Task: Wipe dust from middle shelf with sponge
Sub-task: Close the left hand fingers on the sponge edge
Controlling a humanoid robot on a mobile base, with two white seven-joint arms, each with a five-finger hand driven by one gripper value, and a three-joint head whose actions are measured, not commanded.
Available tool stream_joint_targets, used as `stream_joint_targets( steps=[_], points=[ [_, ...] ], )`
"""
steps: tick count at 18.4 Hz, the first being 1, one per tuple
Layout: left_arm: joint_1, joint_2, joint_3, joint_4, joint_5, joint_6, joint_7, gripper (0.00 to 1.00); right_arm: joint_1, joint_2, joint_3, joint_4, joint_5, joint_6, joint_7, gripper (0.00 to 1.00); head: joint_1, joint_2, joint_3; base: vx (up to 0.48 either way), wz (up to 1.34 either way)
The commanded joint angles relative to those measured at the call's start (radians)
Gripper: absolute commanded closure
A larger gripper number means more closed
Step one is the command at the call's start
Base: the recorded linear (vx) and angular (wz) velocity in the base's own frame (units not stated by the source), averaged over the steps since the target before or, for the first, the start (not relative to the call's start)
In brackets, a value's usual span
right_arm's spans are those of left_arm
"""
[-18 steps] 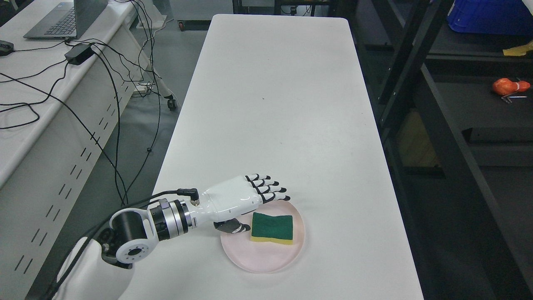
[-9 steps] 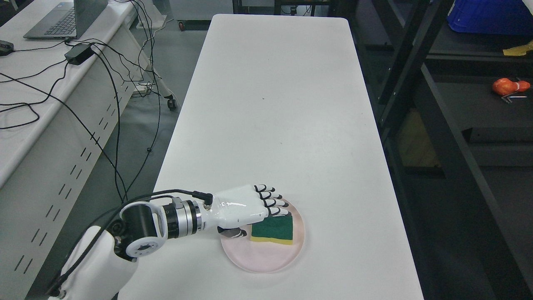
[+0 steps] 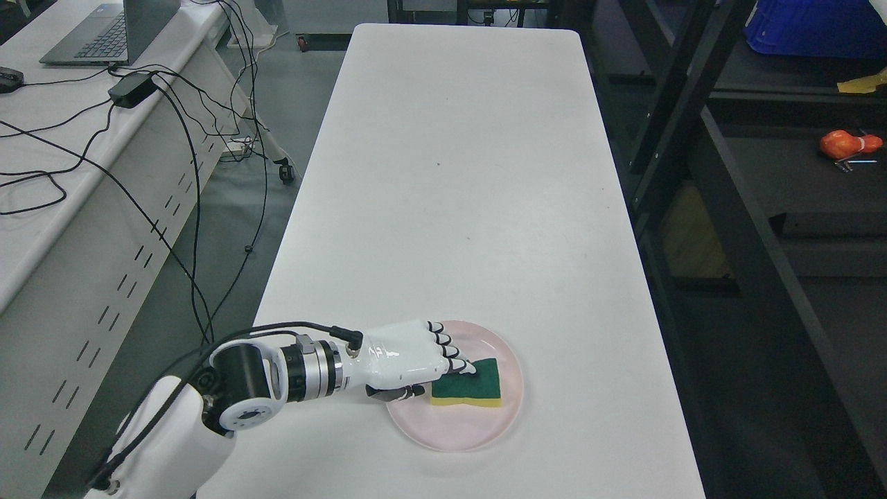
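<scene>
Reaching in from seven o'clock, the left robot hand [image 3: 416, 357] sat low over the near end of the long white worktop [image 3: 457, 173], its white-and-black fingers [image 3: 454, 352] curled down onto the left edge of the green-topped, yellow-bodied rectangular sponge [image 3: 470, 383]. The thumb tucked in below at the sponge's nine o'clock side. It looked like a grip being formed rather than one completed: fingertips touched the green scouring face, but whether the sponge was truly pinched could not be told, and it lay flat in the round pale pink plate [image 3: 499, 423]. The right arm did not show.

Dark metal shelving [image 3: 700, 138] stood along the three o'clock side of the worktop, well apart from the plate; an orange object [image 3: 849, 144] lay on one of its boards. No wiping had begun.

Several things could go wrong from here, as I judge it. The fingers held only the sponge's left margin, so a lift might let the soft body droop, pivot and slip out. Downward pressure from the hand could shove the light plate across the smooth worktop toward four o'clock instead of closing on the sponge, or tip the plate's rim. A thumb catching the plate edge would lift both together. The carry to the shelf is long, so a weak hold would likely fail on the way.
</scene>
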Motion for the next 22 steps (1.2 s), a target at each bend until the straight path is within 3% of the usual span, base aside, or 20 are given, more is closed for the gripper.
stream_joint_targets(
  steps=[1, 5, 10, 12, 15, 22],
  points=[
    [0.006, -0.036, 0.064, 0.036, 0.015, -0.009, -0.003, 0.62, 0.0, -0.017, 0.0, -0.017, 0.0, 0.0, 0.0, 0.0, 0.0, 0.0, 0.0, 0.0, 0.0],
    [0.064, -0.062, 0.156, 0.052, 0.181, -0.052, -0.001, 0.81, 0.0, -0.017, 0.0, -0.017, 0.0, 0.0, 0.0, 0.0, 0.0, 0.0, 0.0, 0.0, 0.0],
    [0.143, -0.096, 0.282, 0.053, 0.227, -0.055, -0.001, 0.87, 0.0, -0.017, 0.0, -0.017, 0.0, 0.0, 0.0, 0.0, 0.0, 0.0, 0.0, 0.0, 0.0],
    [0.144, -0.122, 0.349, 0.058, 0.291, -0.082, -0.006, 1.0, 0.0, -0.017, 0.0, -0.017, 0.0, 0.0, 0.0, 0.0, 0.0, 0.0, 0.0, 0.0, 0.0],
    [0.108, -0.141, 0.452, 0.059, 0.39, -0.092, -0.017, 1.0, 0.0, -0.017, 0.0, -0.017, 0.0, 0.0, 0.0, 0.0, 0.0, 0.0, 0.0, 0.0, 0.0],
    [0.066, -0.308, 0.589, 0.003, 0.491, -0.135, -0.02, 1.0, 0.0, -0.017, 0.0, -0.017, 0.0, 0.0, 0.0, 0.0, 0.0, 0.0, 0.0, 0.0, 0.0]
  ],
)
